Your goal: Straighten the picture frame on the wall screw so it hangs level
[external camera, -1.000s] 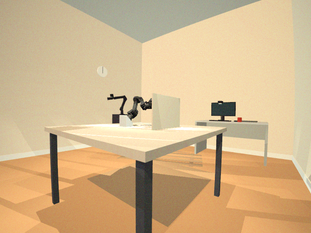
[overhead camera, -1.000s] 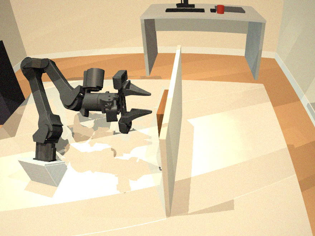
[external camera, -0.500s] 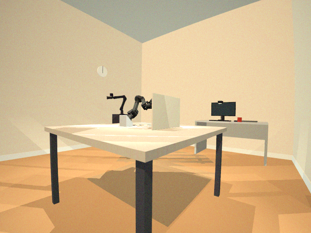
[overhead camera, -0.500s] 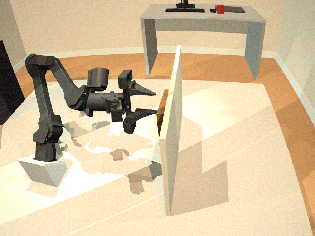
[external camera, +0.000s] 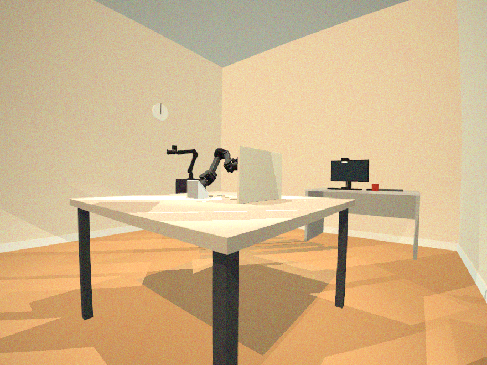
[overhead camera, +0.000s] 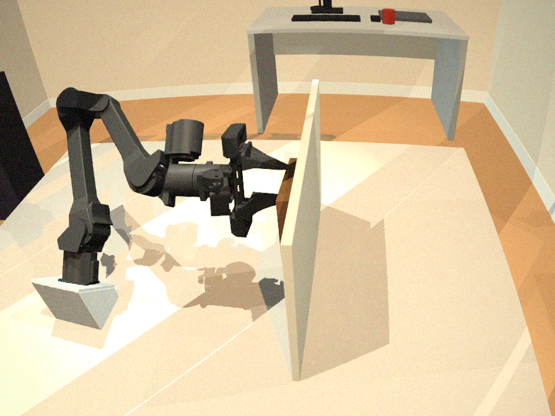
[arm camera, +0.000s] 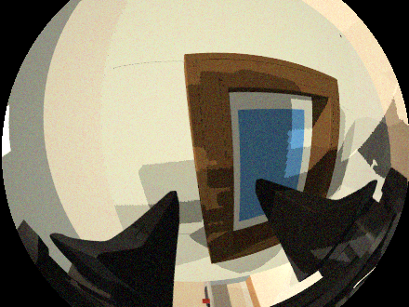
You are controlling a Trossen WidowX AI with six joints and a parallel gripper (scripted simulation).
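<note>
The brown picture frame (overhead camera: 281, 207) (arm camera: 209, 140) with its blue picture (arm camera: 265, 149) hangs on the upright cream wall panel (overhead camera: 309, 210) (external camera: 257, 176) (arm camera: 144, 116). The wrist view is turned on its side. The frame's edges slant there, but lens bending makes its true tilt hard to judge. My gripper (overhead camera: 282, 183) (arm camera: 217, 192) is part-way open. Its fingers straddle the frame's upper bar: one tip lies above the frame, the other in front of the picture. A gap shows beside the bar, so nothing is gripped. The screw and notched strip are hidden.
The panel stands on the table (overhead camera: 430, 268) (external camera: 157, 212). The arm's angled base block (overhead camera: 75, 299) (external camera: 196, 189) is on the robot's side. Beyond the table is a desk (overhead camera: 358, 34) (external camera: 393, 204) with a monitor (external camera: 350, 170) and a red mug (overhead camera: 388, 16) (external camera: 375, 187).
</note>
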